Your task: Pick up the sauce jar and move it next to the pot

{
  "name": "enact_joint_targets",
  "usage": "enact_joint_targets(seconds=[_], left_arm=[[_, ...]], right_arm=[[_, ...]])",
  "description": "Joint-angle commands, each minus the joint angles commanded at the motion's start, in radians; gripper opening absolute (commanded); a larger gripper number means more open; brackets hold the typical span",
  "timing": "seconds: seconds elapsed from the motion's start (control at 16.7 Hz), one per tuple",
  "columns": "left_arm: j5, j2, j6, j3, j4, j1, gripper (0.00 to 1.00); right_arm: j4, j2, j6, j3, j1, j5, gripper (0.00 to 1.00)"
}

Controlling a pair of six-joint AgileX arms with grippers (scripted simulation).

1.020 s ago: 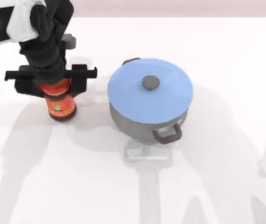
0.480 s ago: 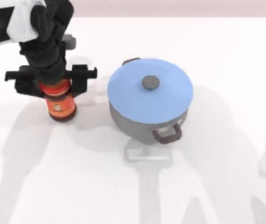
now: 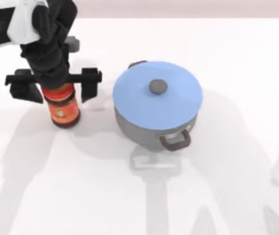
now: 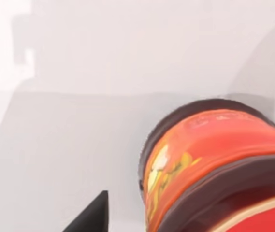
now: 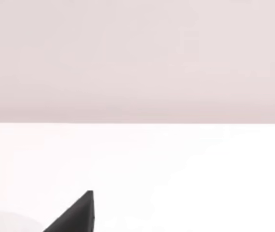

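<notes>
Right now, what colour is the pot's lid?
Light blue, with a dark grey knob; the pot's lid shows best in the top view.

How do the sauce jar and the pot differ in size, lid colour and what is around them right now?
The sauce jar is far smaller than the pot. Its lid is orange-red, the pot's light blue. The left gripper sits over the jar, jaws spread wide; nothing is over the pot. Both stand upright on the table.
</notes>
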Motion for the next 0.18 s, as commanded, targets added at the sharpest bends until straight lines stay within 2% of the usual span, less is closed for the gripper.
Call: enact_joint_targets(seconds=[0.18], left_arm=[[0.000,0.000,0.000,0.000,0.000,0.000,1.00]], right_arm=[[0.000,0.000,0.000,0.000,0.000,0.000,1.00]])
